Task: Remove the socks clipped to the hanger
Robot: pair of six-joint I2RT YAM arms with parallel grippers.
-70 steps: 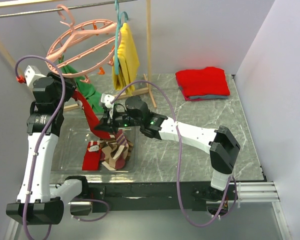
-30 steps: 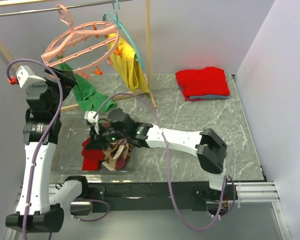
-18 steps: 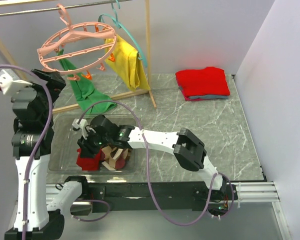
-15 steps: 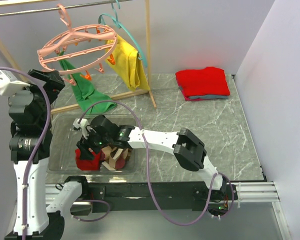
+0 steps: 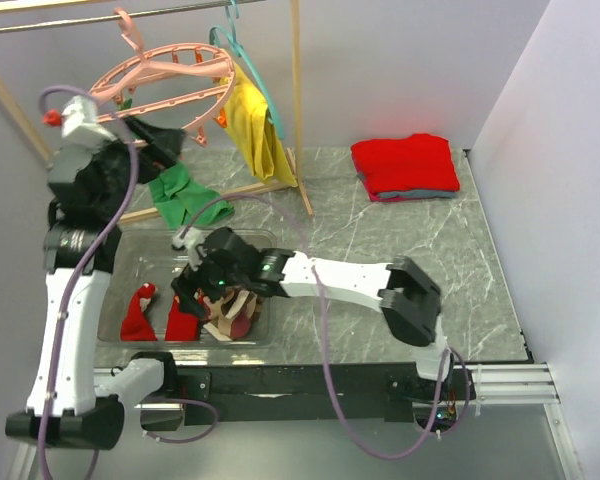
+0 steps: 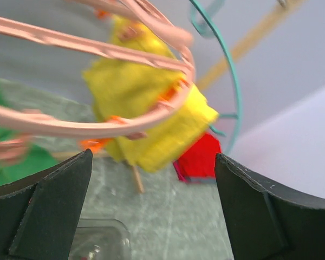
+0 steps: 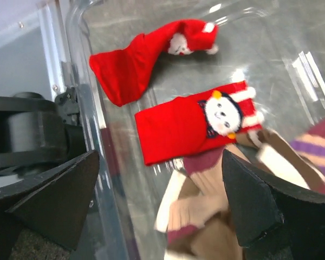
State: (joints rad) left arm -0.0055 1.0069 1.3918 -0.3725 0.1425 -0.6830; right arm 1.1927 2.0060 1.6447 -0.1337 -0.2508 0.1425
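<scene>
The round pink plastic ring hanger (image 5: 165, 80) hangs by its hook from the rail at the far left, tilted, its thin spokes and small orange clips (image 6: 95, 143) showing no sock that I can make out. The socks lie in the clear, glossy plastic bin (image 5: 140, 255) at the near left of the grey marbled tabletop (image 5: 400, 240). They are a soft red knit sock with a white face motif (image 7: 189, 127), a second red sock, curled (image 7: 135, 59), to its left, and a crumpled heap of beige socks with maroon and purple stripes (image 7: 206, 211) to its right. By this layout the job looks close to finished.

The left fingers (image 5: 165, 145) are held apart with nothing between them, raised just beside the ring's near rim. The right fingers (image 5: 192, 285) are also spread and empty, low over the bin.

The main risk sits at the far left. The hanger is light and hangs freely, and it is blurred in the left wrist view, so a nudge from that arm could unhook it. The same move could snag the limp green cloth (image 5: 180, 190), or the yellow garment (image 5: 250, 125) on the thin teal wire hanger (image 6: 227, 81) just beside it. Over the bin, the right fingers could catch a loose knit cuff and drag a sock over the smooth wall.
</scene>
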